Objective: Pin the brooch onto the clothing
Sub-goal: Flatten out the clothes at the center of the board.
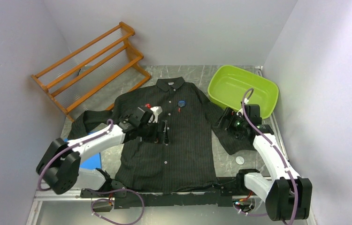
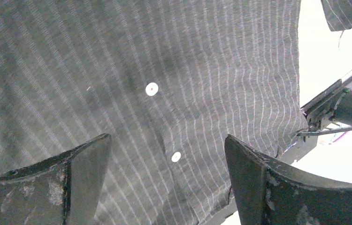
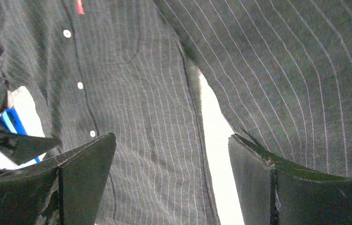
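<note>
The black pinstriped shirt (image 1: pixel 179 140) lies flat on the table, collar at the far side. A small round dark-blue brooch (image 1: pixel 182 103) sits on its chest, just above a tiny red mark (image 1: pixel 179 109). My left gripper (image 1: pixel 162 133) hangs open and empty over the button placket. In the left wrist view the gripper (image 2: pixel 167 140) frames white buttons (image 2: pixel 151 89) on the shirt (image 2: pixel 71 70). My right gripper (image 1: pixel 225 123) is open and empty over the shirt's right side, where sleeve meets body. In the right wrist view the gripper (image 3: pixel 172 138) is above the shirt (image 3: pixel 141 93).
A wooden rack (image 1: pixel 89 65) leans at the back left. A lime-green tub (image 1: pixel 242 89) stands at the back right. A small silver disc (image 1: pixel 240 160) lies on the table by the right arm. A blue object (image 1: pixel 89 161) lies under the left arm. Walls close in on both sides.
</note>
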